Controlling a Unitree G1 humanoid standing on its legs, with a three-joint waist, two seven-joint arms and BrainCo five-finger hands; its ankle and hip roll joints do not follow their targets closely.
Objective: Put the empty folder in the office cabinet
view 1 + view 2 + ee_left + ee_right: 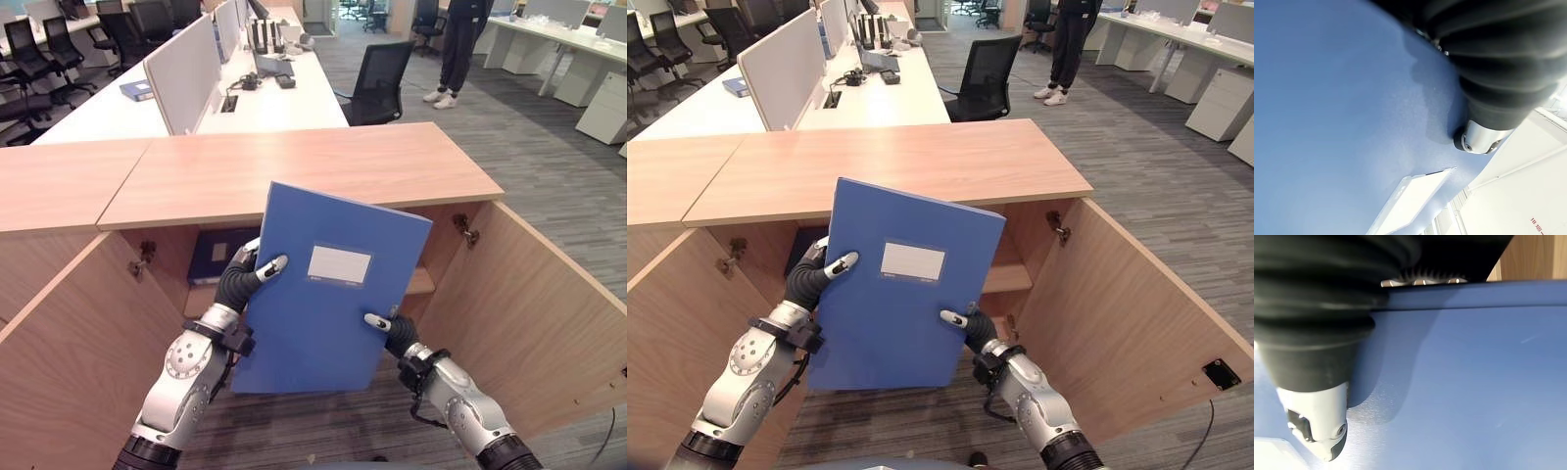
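Note:
A blue folder (328, 294) with a white label (339, 264) is held upright and slightly tilted in front of the open wooden office cabinet (294, 176). My left hand (245, 277) grips its left edge, thumb on the front face and fingers behind. My right hand (392, 328) is still open at the lower right edge, thumb resting on the cover. The blue cover (1342, 122) lies against the left thumb in the left wrist view, and the folder's edge (1474, 289) shows by the right thumb in the right wrist view. Both cabinet doors stand open.
A dark blue folder (217, 253) lies on the cabinet shelf (421, 282) behind. The left door (78, 323) and right door (529, 313) swing outward on either side. Beyond are desks, a black office chair (377, 83) and a standing person (460, 49).

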